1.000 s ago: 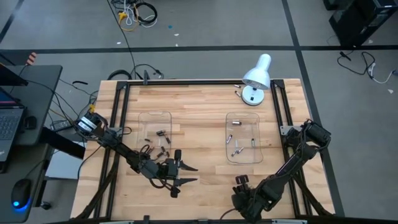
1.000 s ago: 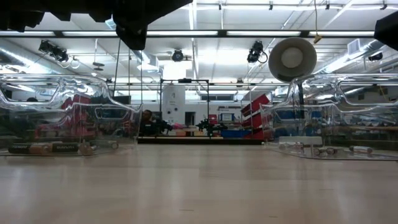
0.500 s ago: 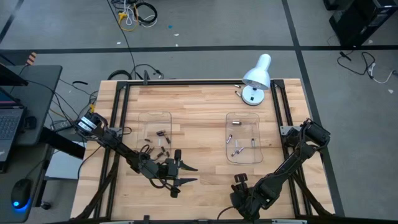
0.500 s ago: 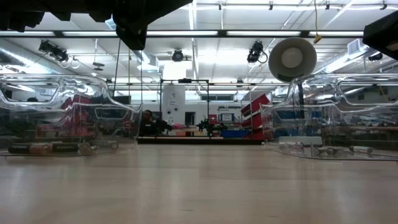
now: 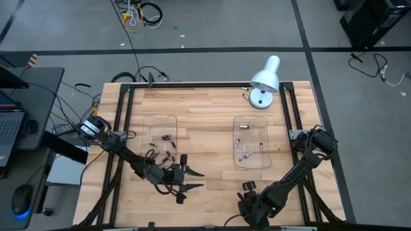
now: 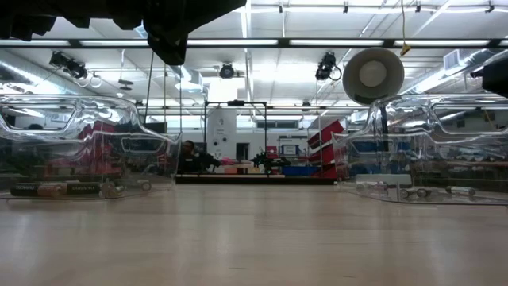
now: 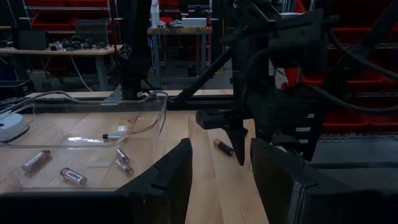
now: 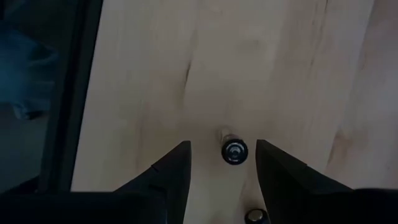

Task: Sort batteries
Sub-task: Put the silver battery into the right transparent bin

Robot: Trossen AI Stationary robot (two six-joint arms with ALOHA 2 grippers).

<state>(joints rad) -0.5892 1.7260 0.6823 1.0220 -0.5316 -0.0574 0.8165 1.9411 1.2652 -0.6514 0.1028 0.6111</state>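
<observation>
- Batteries [image 5: 161, 146], high view: dark ones lie in and beside the left clear tray [image 5: 160, 120], left of frame centre; silver ones [image 5: 245, 151] lie in the right clear tray [image 5: 250, 122], right of centre.
- High view: the left gripper [image 5: 193, 179] sits at lower centre-left, below the left clear tray, its two fingers spread apart with nothing between them. The right gripper [image 5: 250, 187] is at bottom centre, below the right clear tray; its fingers cannot be made out here. A white desk lamp [image 5: 265, 79] stands at the upper right of the wooden table [image 5: 204, 109].
- Low view: the left clear tray [image 6: 83, 151] fills the left of the frame with dark batteries [image 6: 65, 189] on its floor; the right clear tray [image 6: 425, 155] fills the right with silver batteries [image 6: 417, 191] inside. Dark arm parts hang at the top edge.
- Left wrist view: the left gripper [image 7: 221, 171] at bottom centre stands open and empty. One battery [image 7: 223, 147] lies on bare wood at centre, just beside the other arm's fingers. Further batteries [image 7: 73, 176] lie in a clear tray [image 7: 99, 121] at left.
- Right wrist view: the right gripper [image 8: 222, 163] at bottom centre stands open, holding nothing. One battery [image 8: 234, 150], seen end-on, stands on the wood between the fingers, touching neither.
</observation>
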